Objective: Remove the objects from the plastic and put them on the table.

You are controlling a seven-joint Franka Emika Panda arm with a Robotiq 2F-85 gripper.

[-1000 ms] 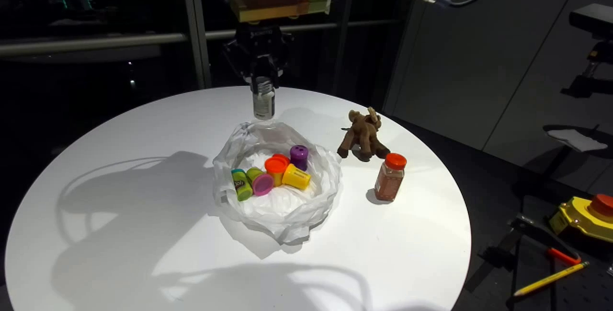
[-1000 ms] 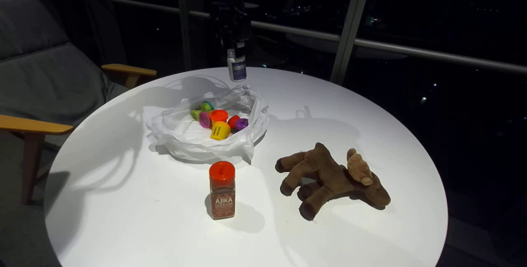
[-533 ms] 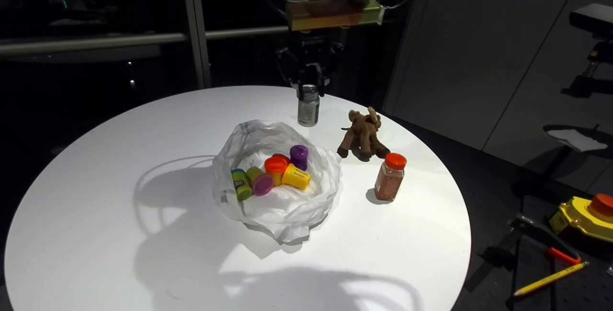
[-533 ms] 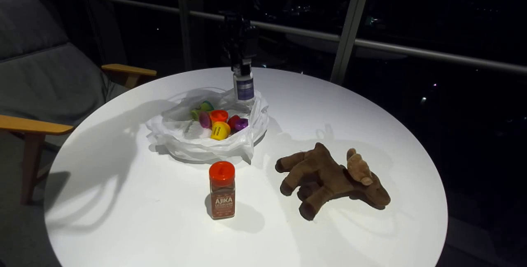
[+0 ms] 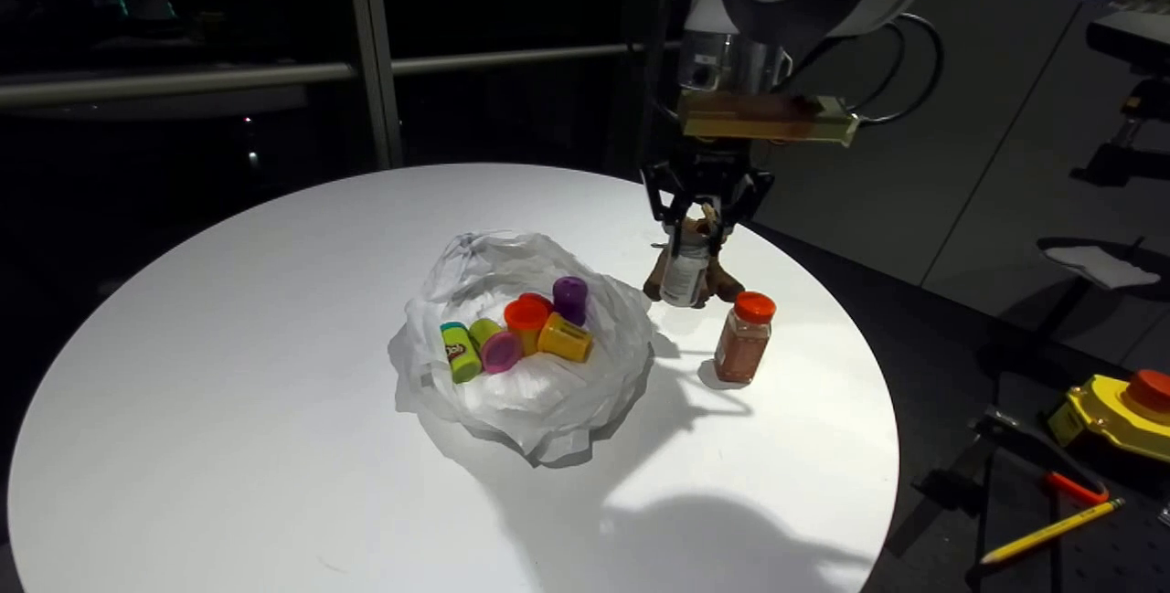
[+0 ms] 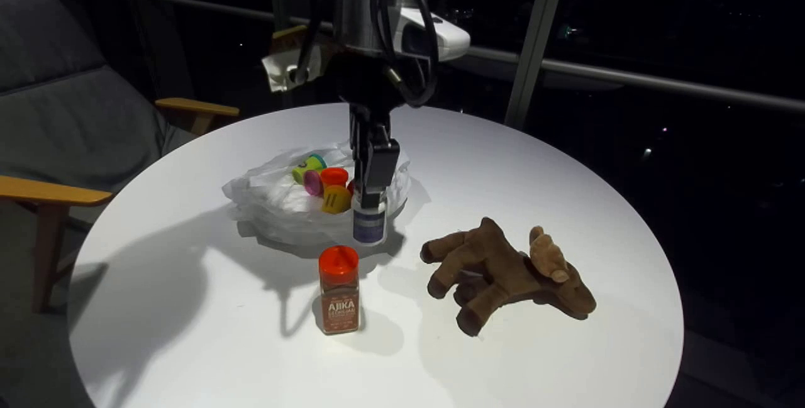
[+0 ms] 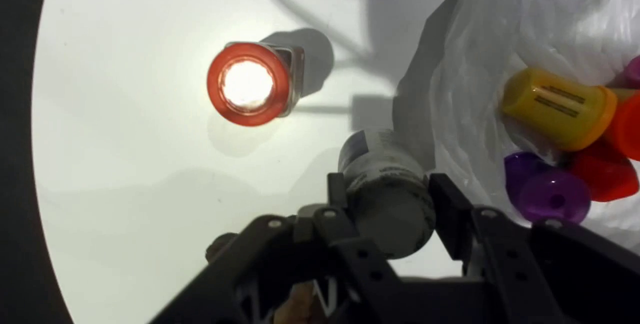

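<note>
My gripper (image 5: 696, 241) is shut on a white bottle (image 6: 369, 226) with a blue label, its pads on both sides of the bottle in the wrist view. The bottle is nearly upright, low over the table (image 5: 228, 374) between plastic and red-capped bottle; whether it touches the top I cannot tell. The plastic (image 5: 612, 392) lies spread open like a bowl. Inside it are a yellow tub (image 7: 555, 107), a purple piece (image 5: 570, 300), an orange-lidded tub (image 5: 526, 317), a red piece (image 7: 607, 171) and green tubs (image 5: 461, 353). Outside stand the red-capped brown bottle (image 6: 340, 295) and brown animal figure (image 6: 497, 270).
In an exterior view the animal figure is partly hidden behind my gripper and the white bottle. A grey armchair (image 6: 63, 93) with wooden arms stands beside the table. A yellow box with a red button (image 5: 1124, 415) lies off the table's edge.
The gripper has carried the white bottle past the plastic and lowered it, moving right in an exterior view, toward the red-capped bottle. The toys and the plastic have stayed in place.
</note>
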